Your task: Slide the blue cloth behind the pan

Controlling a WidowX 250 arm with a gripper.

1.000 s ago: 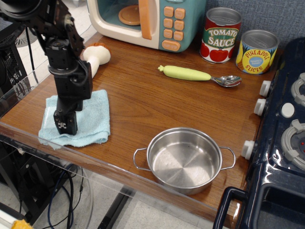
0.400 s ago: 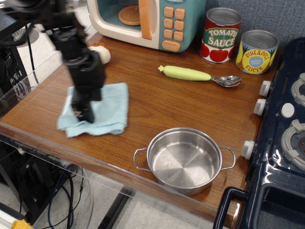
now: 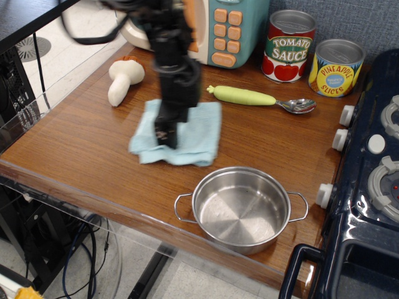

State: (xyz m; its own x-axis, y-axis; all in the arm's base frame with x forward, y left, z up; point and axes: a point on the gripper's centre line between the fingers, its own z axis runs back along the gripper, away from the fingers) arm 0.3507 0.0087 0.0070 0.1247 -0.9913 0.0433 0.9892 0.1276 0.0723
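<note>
The blue cloth (image 3: 202,131) lies rumpled on the wooden table, a little behind and to the left of the pan (image 3: 240,208). The pan is shiny steel with two wire loop handles, stands empty near the front edge, and is apart from the cloth. My gripper (image 3: 166,138) points straight down onto the cloth's left-middle part, with its black fingers together and pinching the fabric. The arm comes down from the upper left and hides part of the cloth.
A green-handled spoon (image 3: 249,96) lies just behind the cloth. A toy microwave (image 3: 230,31), a tomato sauce can (image 3: 290,45) and a pineapple can (image 3: 336,67) stand at the back. A toy mushroom (image 3: 122,78) lies at the left. A dark toy stove (image 3: 374,174) borders the right.
My gripper has moved right and slightly back, dragging the blue cloth from the table's front left corner to just behind-left of the pan. The pan has not moved.
</note>
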